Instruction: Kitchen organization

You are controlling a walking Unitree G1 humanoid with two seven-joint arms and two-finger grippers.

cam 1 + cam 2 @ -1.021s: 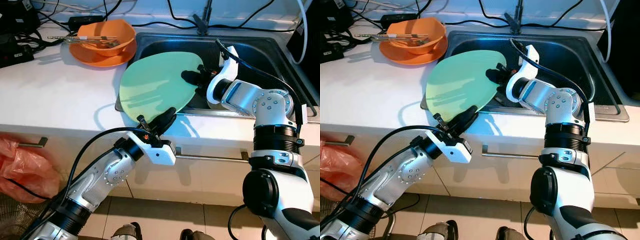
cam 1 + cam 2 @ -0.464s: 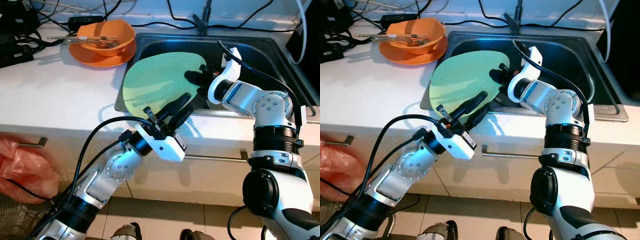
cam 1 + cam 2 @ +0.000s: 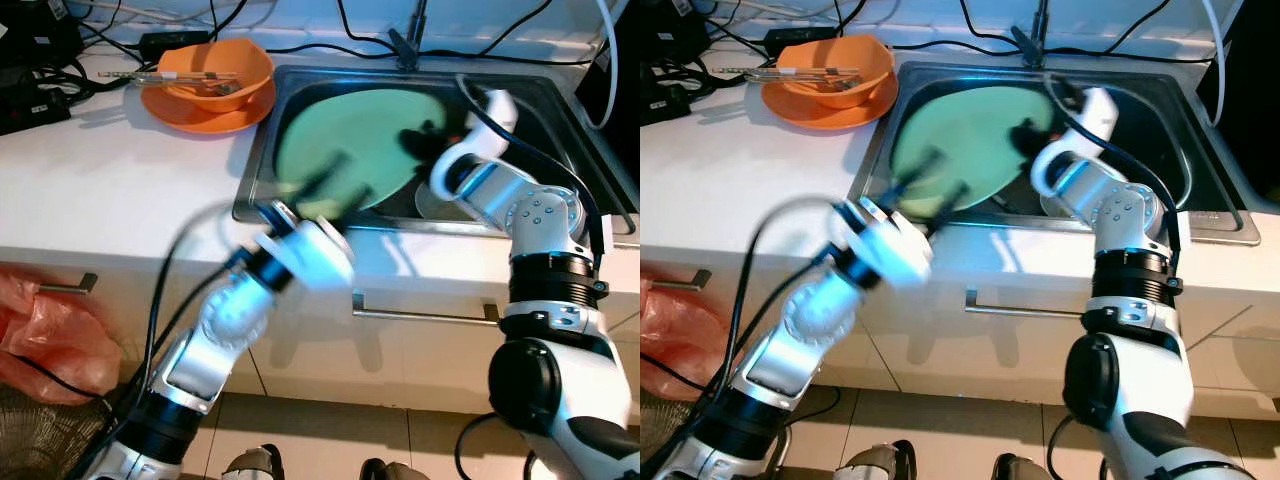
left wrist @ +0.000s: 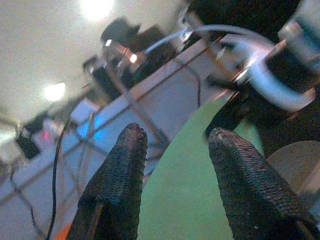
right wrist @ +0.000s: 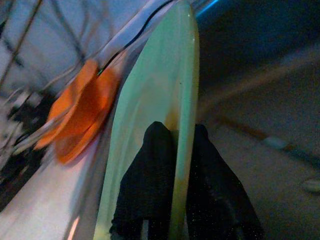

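Head view: the right tool (image 3: 425,135) pinches the green plate's (image 3: 350,140) rim, tilted over the sink (image 3: 560,110) by the counter's (image 3: 120,180) back edge.

Left wrist view: the left tool (image 4: 175,145) is released, fingers apart before the plate.

Right wrist view: fingers (image 5: 150,165) clamp the rim.

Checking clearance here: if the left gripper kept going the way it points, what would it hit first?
Probably the green plate the right gripper holds over the sink; the left gripper points at it, depth unclear.

One green plate (image 3: 355,140), one orange bowl (image 3: 215,72)
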